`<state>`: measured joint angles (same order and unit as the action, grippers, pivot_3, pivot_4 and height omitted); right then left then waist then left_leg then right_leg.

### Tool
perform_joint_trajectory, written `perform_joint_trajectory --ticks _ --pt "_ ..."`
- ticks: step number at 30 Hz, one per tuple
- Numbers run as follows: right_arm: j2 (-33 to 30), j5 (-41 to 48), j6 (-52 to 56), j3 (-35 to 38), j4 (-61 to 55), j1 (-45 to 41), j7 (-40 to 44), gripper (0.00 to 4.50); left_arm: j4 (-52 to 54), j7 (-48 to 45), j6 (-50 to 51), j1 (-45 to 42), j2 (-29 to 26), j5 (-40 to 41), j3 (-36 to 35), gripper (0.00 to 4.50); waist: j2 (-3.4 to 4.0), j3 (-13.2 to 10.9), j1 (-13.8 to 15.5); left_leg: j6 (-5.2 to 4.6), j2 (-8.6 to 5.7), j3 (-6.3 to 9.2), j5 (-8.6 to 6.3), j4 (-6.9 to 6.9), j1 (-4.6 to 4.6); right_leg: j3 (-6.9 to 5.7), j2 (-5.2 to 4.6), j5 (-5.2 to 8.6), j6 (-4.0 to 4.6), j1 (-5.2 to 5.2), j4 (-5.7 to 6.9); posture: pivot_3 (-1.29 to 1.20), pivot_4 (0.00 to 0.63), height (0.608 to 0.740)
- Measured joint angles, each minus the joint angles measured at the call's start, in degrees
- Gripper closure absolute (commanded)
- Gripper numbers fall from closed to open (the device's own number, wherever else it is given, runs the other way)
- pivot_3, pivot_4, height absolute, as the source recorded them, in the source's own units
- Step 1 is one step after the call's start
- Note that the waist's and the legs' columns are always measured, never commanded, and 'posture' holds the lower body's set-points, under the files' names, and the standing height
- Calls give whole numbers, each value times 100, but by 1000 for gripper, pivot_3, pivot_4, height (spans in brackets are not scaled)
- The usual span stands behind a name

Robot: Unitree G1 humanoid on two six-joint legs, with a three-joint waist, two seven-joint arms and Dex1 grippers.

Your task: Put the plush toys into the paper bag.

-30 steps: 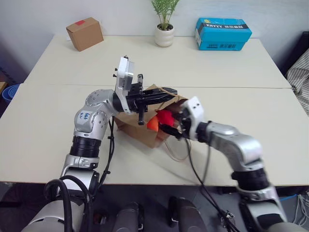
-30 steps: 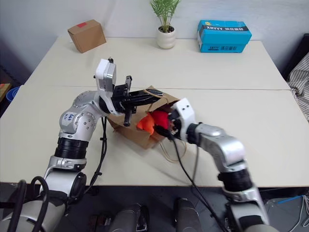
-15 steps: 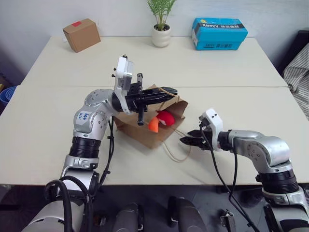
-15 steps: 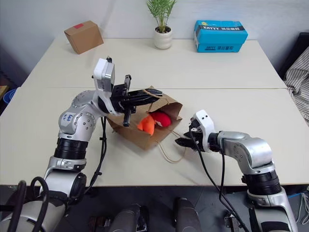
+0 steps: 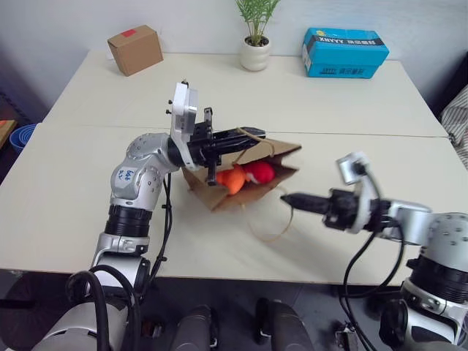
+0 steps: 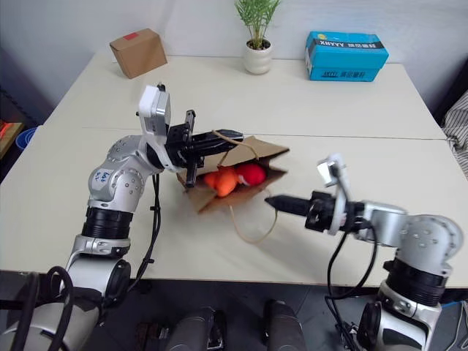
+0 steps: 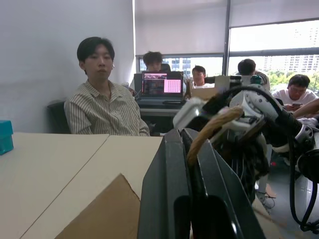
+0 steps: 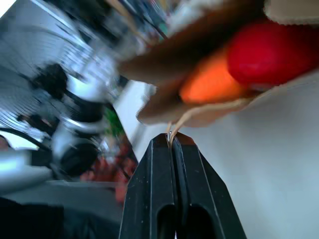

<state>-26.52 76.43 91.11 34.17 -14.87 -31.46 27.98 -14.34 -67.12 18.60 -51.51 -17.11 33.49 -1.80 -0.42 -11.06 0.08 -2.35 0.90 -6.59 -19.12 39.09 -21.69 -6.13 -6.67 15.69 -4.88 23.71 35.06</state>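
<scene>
Paper bag (image 5: 241,179) lies on its side on the surface (image 5: 88,190), mouth toward the right end effector (image 5: 287,198). Orange plush toy (image 5: 232,178) and red plush toy (image 5: 261,172) sit inside the mouth. Left end effector (image 5: 252,136) clamped on the upper twine handle (image 7: 212,127); right one pinched shut on the lower twine handle (image 6: 252,219).

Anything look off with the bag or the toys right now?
The paper bag lies tipped on its side on the table, mouth toward the right gripper, so the orange toy and red toy sit at the opening and might slide out. Left gripper pinches the upper handle; the right is shut on the lower handle.
</scene>
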Motion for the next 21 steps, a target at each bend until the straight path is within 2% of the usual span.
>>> perform_joint_trajectory --ticks 3,6,10,11,14,16,21 --pt "-418 1302 -658 2 210 -89 -1118 4472 -408 62 -316 -278 101 -46 -77 4500 0 0 -10 1 0 -2 0 -2 0 -1 2 0 0 0 -3 0 150 740" --pt "-732 2220 -1474 -190 319 -92 -2061 4472 -887 160 -739 -535 154 -254 -146 4500 -1 0 -7 0 -1 -10 0 -2 0 0 5 0 -1 2 -3 0 150 740" --pt "-887 2641 -2209 -548 169 136 -2573 4472 -1236 -86 -881 -611 162 -326 -137 4500 -2 -1 -11 -1 3 -14 0 -4 0 -1 14 -1 -2 2 -7 0 150 740" --pt "-902 2696 -2299 -672 159 306 -2648 4494 -1336 -139 -890 -612 153 -359 -129 4302 -2 -1 -10 -1 3 -14 -1 -3 -1 -1 15 -1 -2 2 -6 0 150 740" --pt "-1038 2773 -2380 -994 125 903 -2595 3899 -1498 -197 -857 -609 107 -479 -69 3590 -3 -2 11 -13 -4 -12 2 1 -19 -2 16 -4 -9 12 -7 0 150 740" --pt "-1220 2647 -2442 -1065 11 1067 -2445 3285 -1507 -280 -744 -609 51 -489 -39 2985 -3 -2 7 -26 -11 -12 8 9 -48 0 15 -13 -23 33 -9 0 150 740" --pt "-1702 2345 -2622 -1048 -352 1462 -1759 1402 -1269 -397 -348 -580 -191 -466 -31 1336 -4 -2 10 -30 -13 -8 7 10 -57 -2 13 -15 -27 38 -17 0 150 740"
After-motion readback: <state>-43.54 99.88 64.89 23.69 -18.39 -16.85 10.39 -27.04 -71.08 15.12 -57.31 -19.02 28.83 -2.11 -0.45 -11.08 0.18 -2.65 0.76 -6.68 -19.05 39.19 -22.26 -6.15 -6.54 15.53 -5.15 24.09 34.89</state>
